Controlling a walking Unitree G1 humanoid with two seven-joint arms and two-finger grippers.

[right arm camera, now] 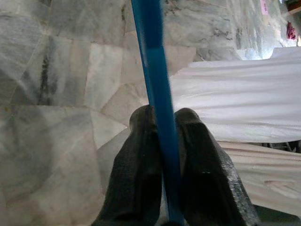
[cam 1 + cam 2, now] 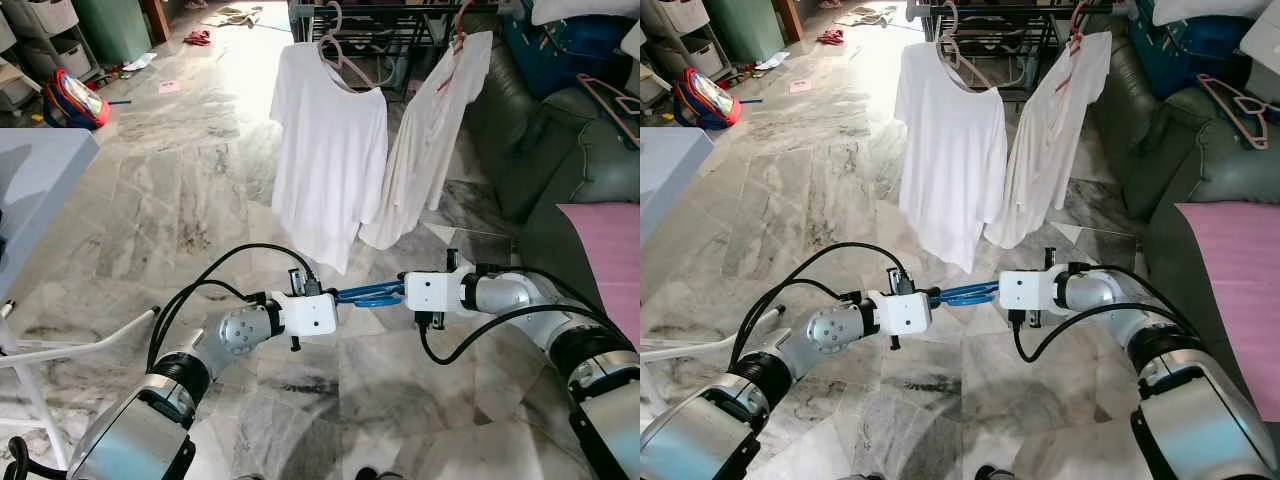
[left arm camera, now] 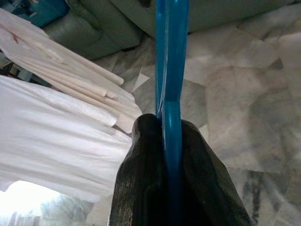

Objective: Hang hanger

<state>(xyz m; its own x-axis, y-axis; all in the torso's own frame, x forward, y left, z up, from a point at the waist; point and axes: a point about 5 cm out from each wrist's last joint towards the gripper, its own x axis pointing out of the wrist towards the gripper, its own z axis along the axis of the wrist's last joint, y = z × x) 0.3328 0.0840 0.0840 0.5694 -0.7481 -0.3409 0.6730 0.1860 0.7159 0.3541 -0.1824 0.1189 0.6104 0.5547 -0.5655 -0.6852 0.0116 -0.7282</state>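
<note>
Left end effector and right end effector each pinch the blue hanger. It is grasped but not yet hung; the drying rack stands well apart.

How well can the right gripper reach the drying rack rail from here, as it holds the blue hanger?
Probably not yet. The right gripper and left gripper both clamp the blue hanger low, while the rack rail stands farther ahead, above the white shirts.
</note>
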